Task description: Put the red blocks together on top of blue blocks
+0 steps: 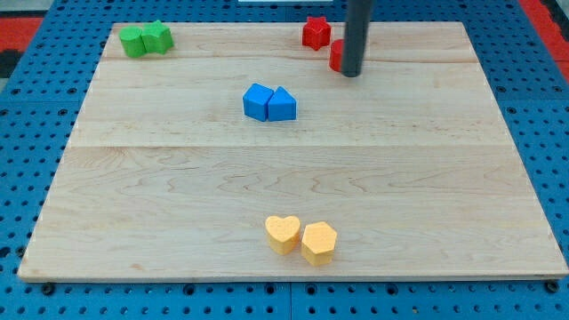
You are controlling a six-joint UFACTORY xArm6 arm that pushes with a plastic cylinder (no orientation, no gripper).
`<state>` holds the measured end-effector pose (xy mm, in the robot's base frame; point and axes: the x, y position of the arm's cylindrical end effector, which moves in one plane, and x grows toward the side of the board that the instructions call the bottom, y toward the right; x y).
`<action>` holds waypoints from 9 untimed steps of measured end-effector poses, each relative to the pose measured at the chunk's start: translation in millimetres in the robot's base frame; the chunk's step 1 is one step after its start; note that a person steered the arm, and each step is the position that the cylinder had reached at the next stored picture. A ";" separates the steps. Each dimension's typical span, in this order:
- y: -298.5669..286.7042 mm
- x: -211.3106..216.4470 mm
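A red star-shaped block (315, 32) sits near the view's top, right of centre. A second red block (336, 55), its shape mostly hidden, sits just below and right of it, behind my rod. My tip (351, 73) rests on the board touching that second red block's right side. Two blue blocks sit together in the upper middle: a blue cube-like block (257, 101) and a blue triangular block (282, 105), touching. They lie well to the lower left of my tip.
Two green blocks (146, 39) sit together at the view's top left corner of the wooden board (178, 196). A yellow heart block (283, 234) and a yellow hexagon block (318, 242) sit together near the view's bottom centre.
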<state>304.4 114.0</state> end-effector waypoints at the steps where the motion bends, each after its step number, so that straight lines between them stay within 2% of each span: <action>1: 21.1 -23.3; 2: -16.4 -79.4; 3: -48.2 -112.7; 4: -92.7 -107.6; 5: -113.7 -104.4; 6: 7.4 -97.2; 7: 63.6 -44.0; 8: 8.8 -18.8; 9: -36.8 -26.4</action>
<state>278.1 77.2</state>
